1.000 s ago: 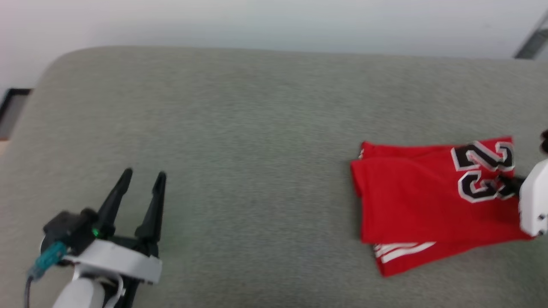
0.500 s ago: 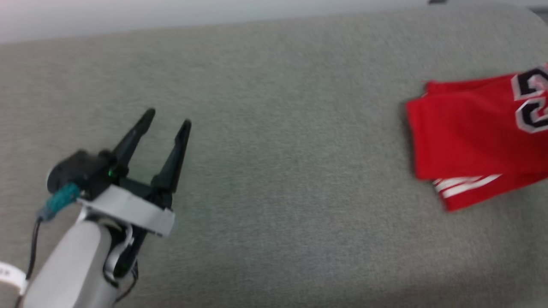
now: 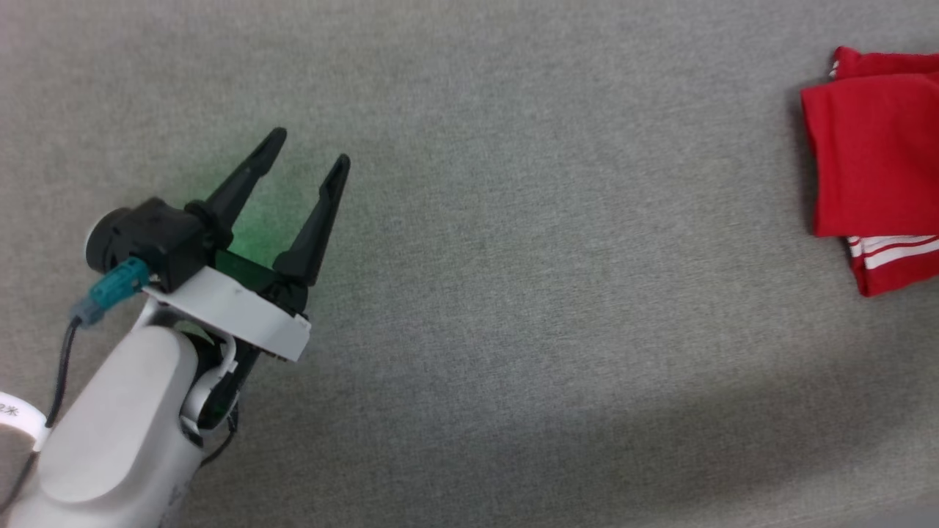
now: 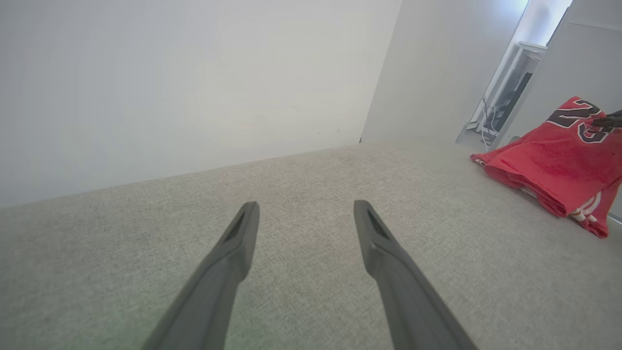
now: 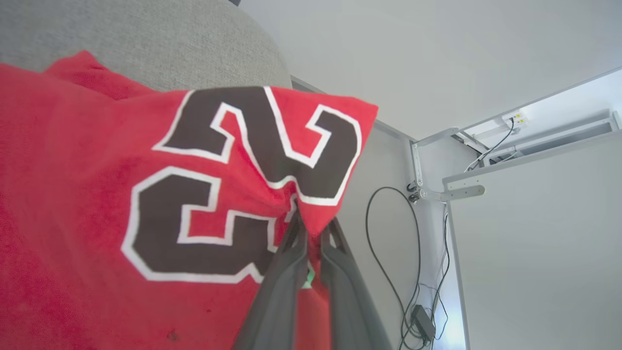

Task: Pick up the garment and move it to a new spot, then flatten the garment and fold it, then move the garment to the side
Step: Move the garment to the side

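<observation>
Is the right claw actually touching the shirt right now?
Touching. The right wrist view shows the right claw shut on the edge of the shirt beside the printed number, with red fabric bunched between its fingers.

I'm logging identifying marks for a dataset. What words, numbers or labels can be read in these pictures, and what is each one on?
"23": large dark digits outlined in white, on the red garment; the cloth puckers beside them where the right gripper pinches it between its fingers.
White tag beside the left forearm: it has printed characters, but they are cut by the picture's edge and too small to read.
No other text can be seen.
</observation>
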Motion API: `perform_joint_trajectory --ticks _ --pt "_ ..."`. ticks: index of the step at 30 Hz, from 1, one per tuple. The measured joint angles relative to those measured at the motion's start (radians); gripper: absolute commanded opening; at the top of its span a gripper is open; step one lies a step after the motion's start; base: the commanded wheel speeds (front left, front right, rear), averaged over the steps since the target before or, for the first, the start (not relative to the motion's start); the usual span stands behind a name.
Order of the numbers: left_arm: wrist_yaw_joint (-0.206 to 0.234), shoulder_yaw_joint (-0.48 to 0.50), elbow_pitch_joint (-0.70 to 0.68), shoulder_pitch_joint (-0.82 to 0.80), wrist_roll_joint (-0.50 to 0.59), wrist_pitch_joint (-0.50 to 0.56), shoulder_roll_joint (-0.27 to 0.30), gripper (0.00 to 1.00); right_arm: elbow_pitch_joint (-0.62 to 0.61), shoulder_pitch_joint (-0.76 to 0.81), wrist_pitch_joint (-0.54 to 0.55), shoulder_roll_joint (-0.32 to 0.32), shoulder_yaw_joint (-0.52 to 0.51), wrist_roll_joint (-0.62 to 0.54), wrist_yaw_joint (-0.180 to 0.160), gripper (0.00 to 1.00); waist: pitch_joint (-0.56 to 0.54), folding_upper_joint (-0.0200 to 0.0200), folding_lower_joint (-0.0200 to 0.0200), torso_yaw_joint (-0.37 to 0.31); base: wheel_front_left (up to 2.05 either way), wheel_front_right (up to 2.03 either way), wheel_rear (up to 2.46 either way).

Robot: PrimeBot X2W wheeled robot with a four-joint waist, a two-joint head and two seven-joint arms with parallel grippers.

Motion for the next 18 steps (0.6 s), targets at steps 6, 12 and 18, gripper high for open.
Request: perform_joint_trajectory --ticks 6,12,18 --pt "0.000 -0.008 0.006 -0.014 -0.007 -0.004 0.015 1.00 0.160 -0.044 -0.072 0.069 0.001 -0.036 0.000 0.00 0.039 0.0000 0.0000 0.011 0.00 0.00 0.00" --pt "0.000 -0.011 0.009 -0.018 -0.011 -0.009 0.019 1.00 0.280 -0.069 -0.128 0.140 0.008 -0.056 0.000 0.00 0.059 0.0000 0.0000 0.026 0.00 0.00 0.00" --pt "0.000 -0.012 0.020 -0.019 -0.018 -0.013 0.018 1.00 0.369 -0.108 -0.173 0.162 0.005 -0.048 0.000 0.08 0.055 0.0000 0.0000 0.035 0.00 0.00 0.00"
